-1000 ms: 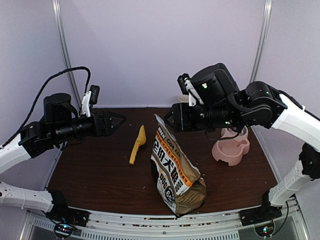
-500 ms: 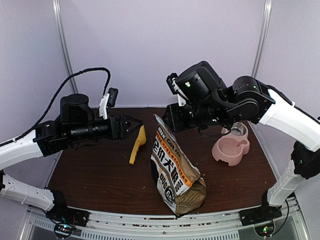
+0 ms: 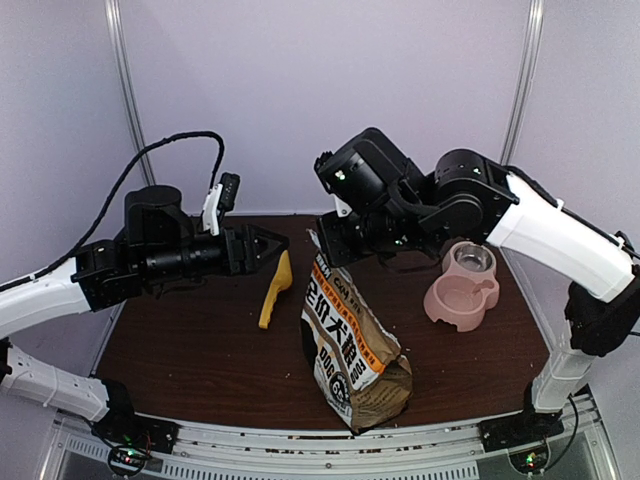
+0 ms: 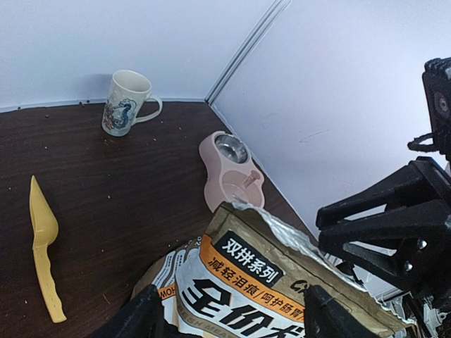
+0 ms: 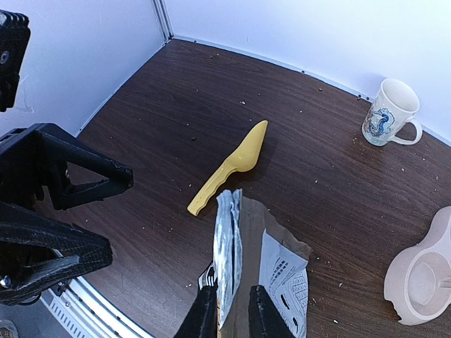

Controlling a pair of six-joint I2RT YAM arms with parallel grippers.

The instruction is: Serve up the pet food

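1. One creased kraft-paper bag [image 3: 350, 350] with a foil lining stands open on the dark surface [image 3: 200, 340]. The pet food is hidden from view.
2. One yellow plastic scoop [image 3: 275, 290] lies to its left, one pink double bowl [image 3: 460, 295] to its right, and one printed mug [image 4: 127, 102] at the back.
3. The right end effector [image 5: 230, 320] is pinched narrow on the bag's foil rim.
4. The left end effector [image 3: 270, 245] is spread wide and empty.

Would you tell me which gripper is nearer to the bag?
Right. The right gripper has a finger on each side of the bag's top edge. The left gripper hangs open to the bag's left, apart from it.
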